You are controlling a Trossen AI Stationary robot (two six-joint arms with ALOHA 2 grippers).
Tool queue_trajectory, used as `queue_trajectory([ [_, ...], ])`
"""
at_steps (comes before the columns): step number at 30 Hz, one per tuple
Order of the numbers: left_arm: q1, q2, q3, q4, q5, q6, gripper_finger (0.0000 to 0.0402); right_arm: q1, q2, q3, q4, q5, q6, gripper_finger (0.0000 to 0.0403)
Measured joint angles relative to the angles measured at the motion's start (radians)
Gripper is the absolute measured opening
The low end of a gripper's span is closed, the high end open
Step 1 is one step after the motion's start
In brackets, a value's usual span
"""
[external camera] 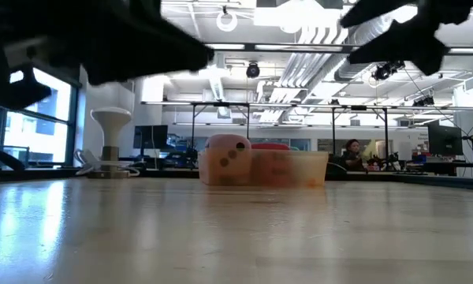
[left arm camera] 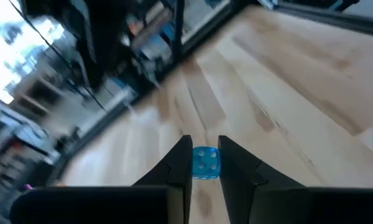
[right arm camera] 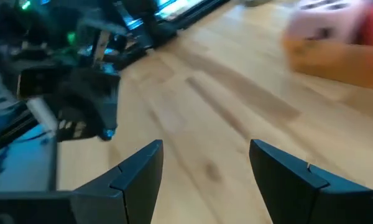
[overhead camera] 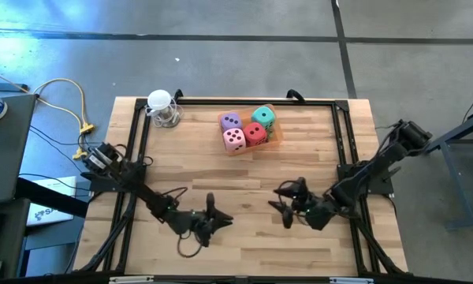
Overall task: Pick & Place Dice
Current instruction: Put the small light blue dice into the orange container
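Observation:
Four big dice, purple, teal, pink and red, sit in a shallow orange tray at the table's far middle. My left gripper hovers near the front edge, left of centre. It is shut on a small blue cube with pale pips, which the high view does not show. My right gripper stands open to its right, with nothing between its fingers. My left gripper pinches the small blue cube by two opposite faces between its two fingers, at their free ends. The fingers lie close to level. The cube shows a pip face toward the wrist camera, with bare table boards beyond it.
A white round object on a stand is at the far left corner. Black frame rails run along the table's edges. A dark cable loop lies below the left gripper. Open boards lie between the grippers and the tray.

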Motion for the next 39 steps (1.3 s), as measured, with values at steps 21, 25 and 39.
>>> queue_trajectory([
  [21,0.022,-0.002,0.003,0.128,-0.037,0.065,0.0051,-0.255,0.428,0.000,0.861,-0.587,-0.233,0.0231],
  [25,0.040,-0.002,0.003,0.128,-0.036,0.027,0.0051,-0.271,0.440,0.000,0.911,-0.661,-0.236,0.0231],
  [39,0.063,-0.002,0.003,0.121,-0.033,0.020,0.0051,-0.307,0.441,0.019,0.954,-0.675,-0.244,0.0231],
])
